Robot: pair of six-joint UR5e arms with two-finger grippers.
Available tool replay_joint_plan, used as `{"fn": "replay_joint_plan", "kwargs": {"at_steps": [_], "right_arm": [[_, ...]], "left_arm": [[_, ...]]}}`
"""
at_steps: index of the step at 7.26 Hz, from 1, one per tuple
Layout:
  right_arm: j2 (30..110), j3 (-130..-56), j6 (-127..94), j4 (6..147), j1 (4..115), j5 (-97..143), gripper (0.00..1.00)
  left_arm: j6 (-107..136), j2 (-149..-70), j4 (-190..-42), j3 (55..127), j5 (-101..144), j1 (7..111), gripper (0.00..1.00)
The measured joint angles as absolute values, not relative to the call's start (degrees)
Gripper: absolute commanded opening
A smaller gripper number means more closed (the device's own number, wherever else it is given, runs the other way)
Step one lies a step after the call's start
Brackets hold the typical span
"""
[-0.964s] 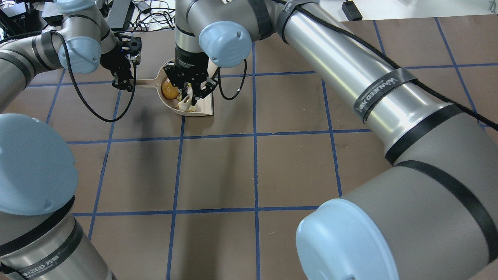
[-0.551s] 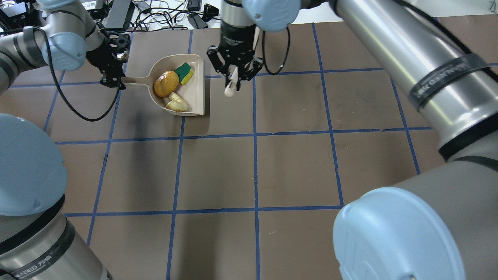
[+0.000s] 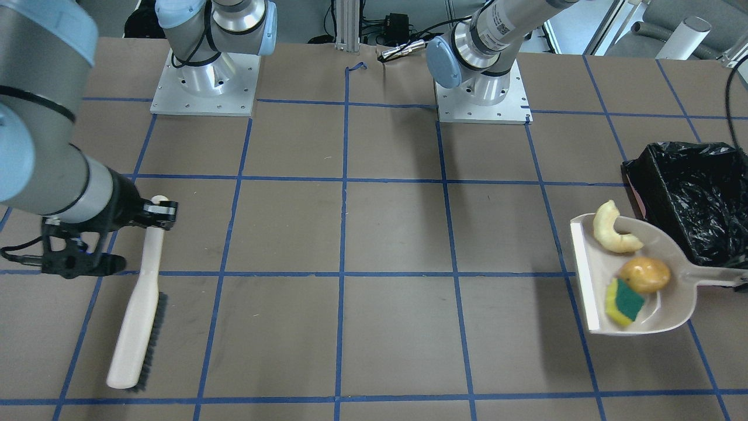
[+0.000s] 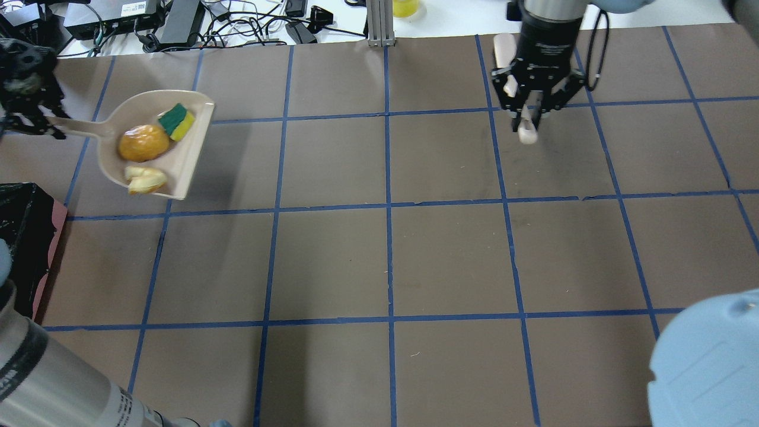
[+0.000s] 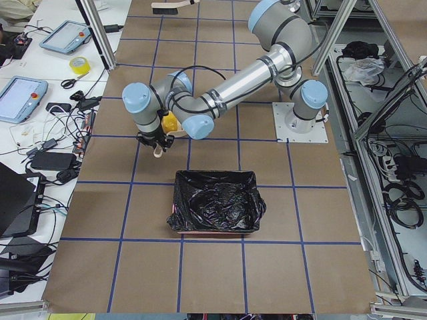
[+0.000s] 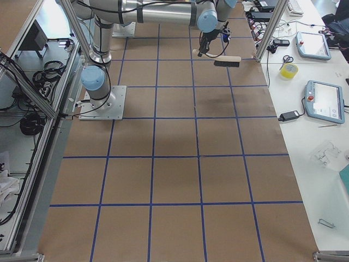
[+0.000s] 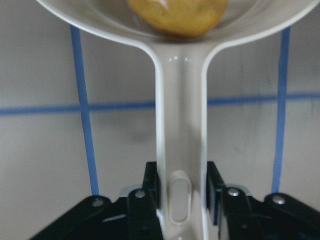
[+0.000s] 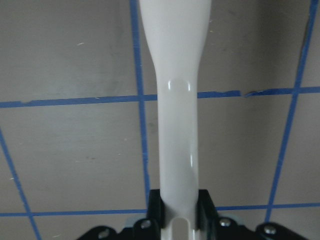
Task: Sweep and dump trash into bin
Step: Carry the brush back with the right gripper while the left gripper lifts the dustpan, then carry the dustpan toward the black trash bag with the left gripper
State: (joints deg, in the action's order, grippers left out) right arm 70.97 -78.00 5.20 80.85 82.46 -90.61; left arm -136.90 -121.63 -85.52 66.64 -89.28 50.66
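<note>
The dustpan with trash is clasped by the left gripper, the brush by the right gripper; overhead, the bin is seen at the dustpan's seven o'clock.

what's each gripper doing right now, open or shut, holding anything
left gripper: shut on the handle of the dustpan.
right gripper: shut on the handle of the brush.

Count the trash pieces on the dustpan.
3, all in the dustpan: the croissant at the end nearest the bin, the potato in the middle, the sponge at the far end. None seems hidden.
</note>
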Motion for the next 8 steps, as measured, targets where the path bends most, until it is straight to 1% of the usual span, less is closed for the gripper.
{"fn": "replay_joint_plan", "kwargs": {"at_steps": [2, 3, 5, 6, 8], "right_arm": [[71.44, -83.27, 14.79, 84.74, 73.41, -92.59, 0.00], [71.08, -86.72, 18.32, 88.96, 70.33, -93.69, 0.00], [70.47, -94.03, 23.75, 100.20, 67.56, -96.04, 0.00], [70.37, -96.27, 24.84, 102.61, 67.08, -96.28, 0.00], [70.29, -97.79, 25.38, 103.82, 66.83, -96.33, 0.00]], "left_arm": [[-146.48, -122.96, -89.39, 60.07, -89.64, 44.03, 0.01], [-151.73, -123.76, -90.13, 56.99, -89.83, 41.51, 0.01], [-164.40, -126.81, -87.34, 52.08, -89.92, 37.04, 0.01], [-169.70, -128.31, -84.04, 50.79, -89.96, 35.93, 0.01], [-179.05, -129.65, -77.68, 50.40, -89.99, 35.30, 0.01]]}}
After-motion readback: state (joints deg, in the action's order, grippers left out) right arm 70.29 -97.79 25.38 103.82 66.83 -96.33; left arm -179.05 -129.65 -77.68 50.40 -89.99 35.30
